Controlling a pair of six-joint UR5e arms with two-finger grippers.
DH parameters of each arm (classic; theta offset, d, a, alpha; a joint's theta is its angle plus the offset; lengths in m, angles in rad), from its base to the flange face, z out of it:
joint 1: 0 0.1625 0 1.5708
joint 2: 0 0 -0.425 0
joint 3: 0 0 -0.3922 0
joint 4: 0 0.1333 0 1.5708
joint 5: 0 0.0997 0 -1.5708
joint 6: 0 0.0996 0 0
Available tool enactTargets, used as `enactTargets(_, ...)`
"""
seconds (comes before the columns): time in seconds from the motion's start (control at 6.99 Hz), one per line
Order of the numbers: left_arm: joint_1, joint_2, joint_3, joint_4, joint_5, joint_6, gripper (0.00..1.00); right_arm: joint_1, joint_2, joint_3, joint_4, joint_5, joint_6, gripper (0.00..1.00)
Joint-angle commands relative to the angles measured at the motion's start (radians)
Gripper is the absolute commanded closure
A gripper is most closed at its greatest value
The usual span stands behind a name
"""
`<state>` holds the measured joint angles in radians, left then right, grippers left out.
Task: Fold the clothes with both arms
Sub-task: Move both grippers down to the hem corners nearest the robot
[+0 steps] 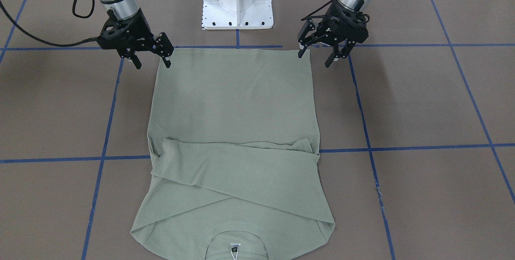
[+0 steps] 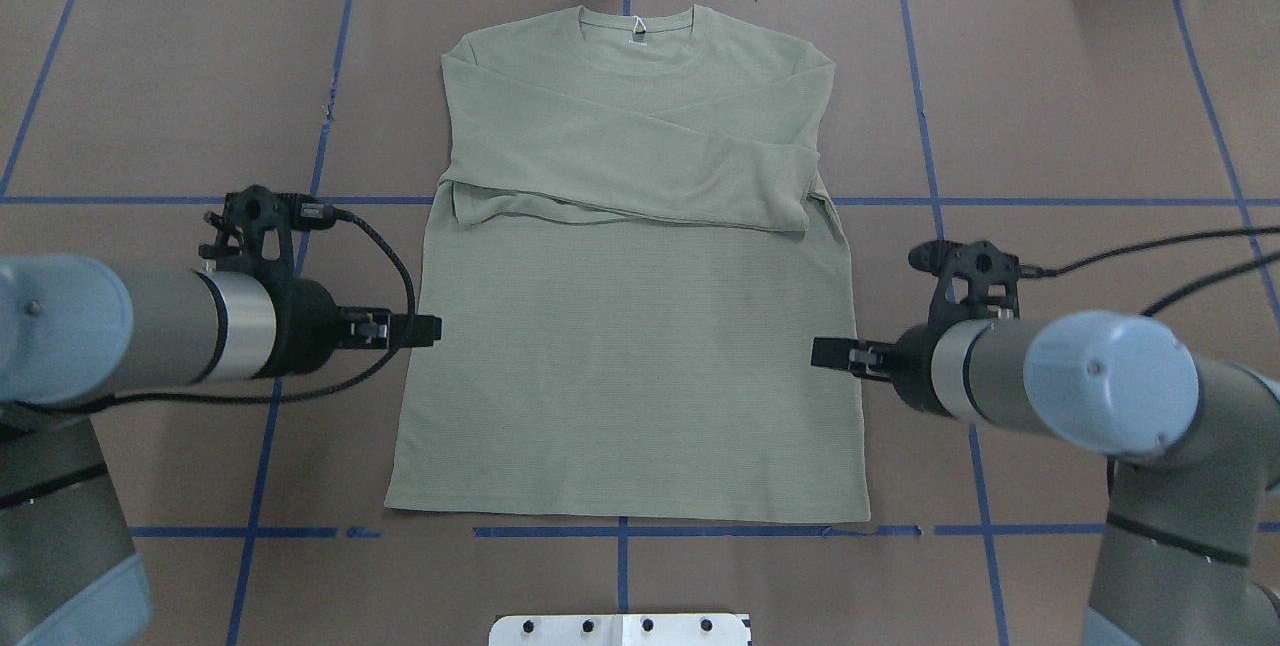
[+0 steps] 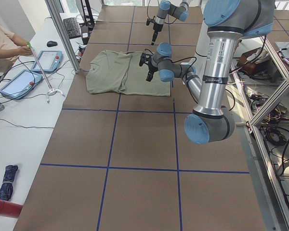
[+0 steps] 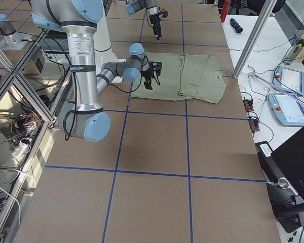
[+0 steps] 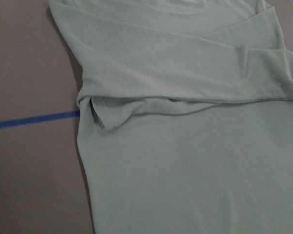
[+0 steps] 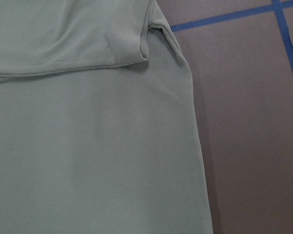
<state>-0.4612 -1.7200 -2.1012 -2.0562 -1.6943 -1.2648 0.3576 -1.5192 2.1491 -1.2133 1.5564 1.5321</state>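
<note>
Shirt [image 2: 630, 346] is lying lengthwise, hem toward the robot. I'm seeing the left gripper [image 1: 318, 56] and right gripper [image 1: 152, 63] hovering spread wide, flanking that hem end, the right one lower.

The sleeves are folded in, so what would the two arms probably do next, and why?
Probably lower both and pinch the hem corners, to fold it up. The left gripper and right gripper are open, one at each corner, and the shirt lies flat with its sleeves crossed over the chest.
</note>
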Motion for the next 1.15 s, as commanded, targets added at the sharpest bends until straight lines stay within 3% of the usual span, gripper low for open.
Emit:
enactTargets(0.0,0.18,0.066,-0.007,-0.015,0.166,-0.27,0.36,-0.184,-0.104,0.076,0.077,-0.206,0.193,0.02)
enactTargets(0.29,0.263,0.088,0.033,-0.041,0.24,-0.361,0.36,-0.187,-0.104,0.075,0.072,-0.211,0.194,0.01)
enactTargets(1.0,0.303,0.096,0.093,-0.041,0.251,-0.357,0.36,-0.189,-0.105,0.072,0.072,-0.213,0.194,0.0)
